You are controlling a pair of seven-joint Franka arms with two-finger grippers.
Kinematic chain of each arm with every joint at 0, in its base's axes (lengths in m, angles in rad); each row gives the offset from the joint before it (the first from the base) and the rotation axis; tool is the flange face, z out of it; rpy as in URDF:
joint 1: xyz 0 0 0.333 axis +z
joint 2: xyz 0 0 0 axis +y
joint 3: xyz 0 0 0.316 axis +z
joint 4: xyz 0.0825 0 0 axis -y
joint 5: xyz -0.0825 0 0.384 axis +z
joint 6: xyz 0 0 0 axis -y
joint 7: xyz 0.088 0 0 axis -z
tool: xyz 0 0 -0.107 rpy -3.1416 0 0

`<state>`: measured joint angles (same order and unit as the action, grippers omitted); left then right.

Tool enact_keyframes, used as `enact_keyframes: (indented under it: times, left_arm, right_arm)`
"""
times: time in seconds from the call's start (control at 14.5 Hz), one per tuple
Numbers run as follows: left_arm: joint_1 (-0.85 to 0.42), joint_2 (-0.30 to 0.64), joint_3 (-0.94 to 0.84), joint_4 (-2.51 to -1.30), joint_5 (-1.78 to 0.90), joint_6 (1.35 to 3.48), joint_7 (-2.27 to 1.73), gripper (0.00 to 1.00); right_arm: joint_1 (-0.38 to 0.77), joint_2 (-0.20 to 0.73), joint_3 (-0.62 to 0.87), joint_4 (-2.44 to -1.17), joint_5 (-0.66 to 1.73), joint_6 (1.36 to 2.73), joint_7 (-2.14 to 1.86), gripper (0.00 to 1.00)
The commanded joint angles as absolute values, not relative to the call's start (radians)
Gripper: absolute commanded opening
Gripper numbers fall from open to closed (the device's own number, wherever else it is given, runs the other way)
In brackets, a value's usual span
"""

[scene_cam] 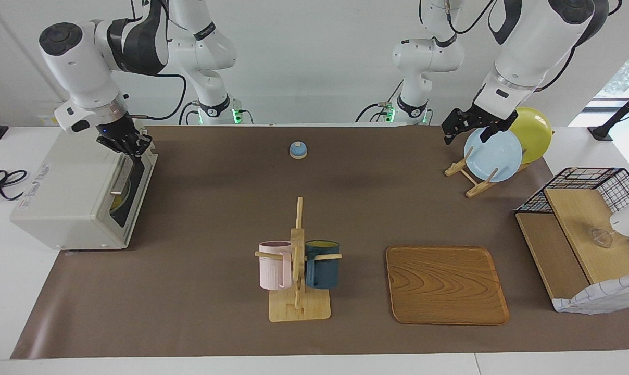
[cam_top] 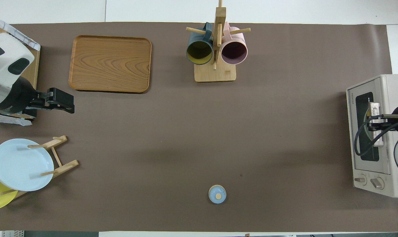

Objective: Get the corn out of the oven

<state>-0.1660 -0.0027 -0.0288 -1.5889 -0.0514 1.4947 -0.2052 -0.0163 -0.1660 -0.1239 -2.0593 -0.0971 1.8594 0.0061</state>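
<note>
The off-white oven (scene_cam: 70,192) stands at the right arm's end of the table, its dark glass door (scene_cam: 129,190) shut or nearly shut; it also shows in the overhead view (cam_top: 380,135). A yellow shape (scene_cam: 117,202) shows through the glass, probably the corn; most of it is hidden. My right gripper (scene_cam: 131,147) is at the top of the door, right by the metal bar handle (scene_cam: 121,179), and shows in the overhead view (cam_top: 374,120) over the handle. My left gripper (scene_cam: 466,136) hangs open and empty in the air between the plate rack and the wooden tray; this arm waits.
A wooden rack (scene_cam: 473,179) holds a pale blue plate (scene_cam: 494,154) and a yellow plate (scene_cam: 536,133). A mug tree (scene_cam: 298,260) with a pink and a dark blue mug, a wooden tray (scene_cam: 446,284), a small blue bell (scene_cam: 298,150) and a wire shelf (scene_cam: 580,229) stand on the brown mat.
</note>
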Motion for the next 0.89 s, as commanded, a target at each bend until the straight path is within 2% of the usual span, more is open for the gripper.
enact_keyframes:
  times: [0.0, 0.48, 0.83]
  left_arm:
    - [-0.155, -0.023, -0.032, -1.609, -0.064, 1.500, -0.195, 1.00]
    - [-0.155, -0.023, -0.032, -1.609, -0.064, 1.500, -0.195, 1.00]
    - [-0.155, -0.023, -0.032, -1.609, -0.064, 1.500, -0.195, 1.00]
  right_arm:
    - [-0.060, -0.164, -0.120, -2.092, -0.109, 1.911, -0.001, 0.00]
    - [-0.110, -0.135, -0.118, -2.137, -0.109, 1.988, -0.043, 0.00]
    - [-0.097, -0.127, -0.117, -2.141, -0.104, 2.009, -0.035, 0.00]
